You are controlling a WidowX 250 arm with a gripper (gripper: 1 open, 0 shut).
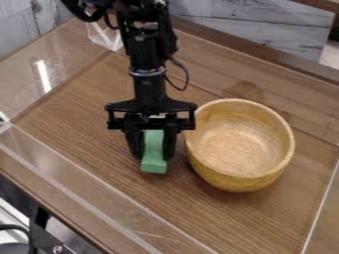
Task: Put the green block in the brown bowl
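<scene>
One green block (154,157), lengthwise toward the near edge of a brown wooden table (99,184), outside the bowl. Around it, a black gripper (155,151), pointing down; impossible to tell whether clamped on the block or merely around it. Just beside, at right of view, a round tan bowl (241,142). Farther back, gray boards (272,25).

From here it's a brown wood tbl (99,203), grain showing, w/ thin pale lines running across it, one along the near L side of the view, another down the R side. The bowl (240,145), light tan wood, round & thick-walled, sits upright directly on it, R of ctr in the view. Grain shows on the bowl too, & its open top faces up.
</scene>
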